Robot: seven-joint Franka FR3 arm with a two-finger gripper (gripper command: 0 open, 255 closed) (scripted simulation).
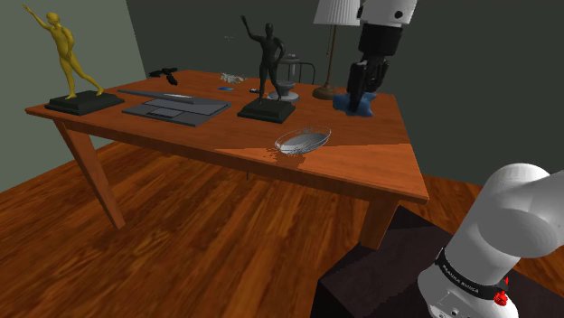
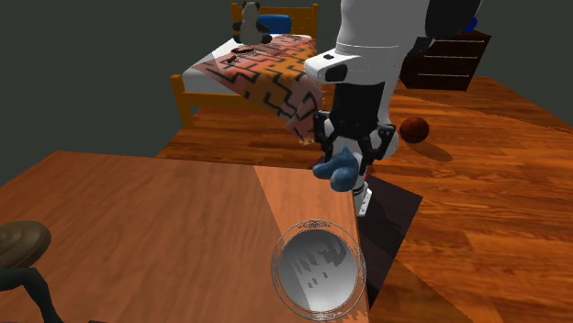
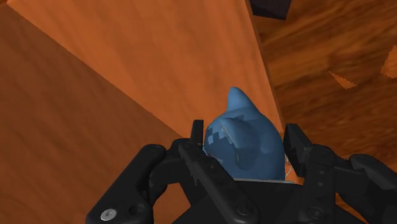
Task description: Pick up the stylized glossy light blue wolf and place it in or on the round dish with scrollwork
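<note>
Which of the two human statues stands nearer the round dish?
The black statue, just behind the round dish; the yellow statue stands far off at the shoulder view's left.

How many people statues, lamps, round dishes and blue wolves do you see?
People statues: 2 (yellow statue, black statue)
Lamp: 1
Round dish: 1
Blue wolf: 1
Total: 5

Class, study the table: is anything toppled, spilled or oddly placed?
Nothing is toppled or spilled; the yellow figurine and black figurine stand upright. One oddity: the round dish sits right at the table's edge, where a nudge might tip it off. The gripper clasps the blue wolf near that edge.
</note>
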